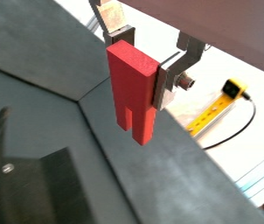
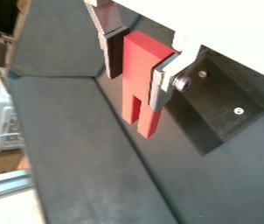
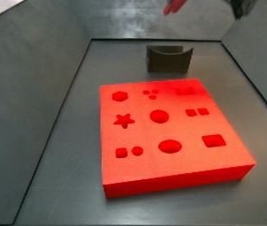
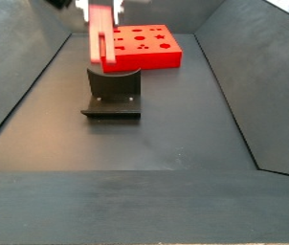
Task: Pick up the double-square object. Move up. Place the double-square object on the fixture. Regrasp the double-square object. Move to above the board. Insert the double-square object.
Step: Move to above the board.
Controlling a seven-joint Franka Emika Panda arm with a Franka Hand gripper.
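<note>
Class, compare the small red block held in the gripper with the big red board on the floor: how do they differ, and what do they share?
The block is small and narrow; the board is a wide slab. The block hangs tilted, clamped in the gripper above the fixture; the board lies flat. The block has one slot at its lower end; the board has many shaped recesses. Both are bright red.

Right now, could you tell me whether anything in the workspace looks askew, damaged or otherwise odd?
Nothing stands out. The gripper holds the double-square object tilted above the fixture, and the board lies flat and undamaged on the floor.
</note>
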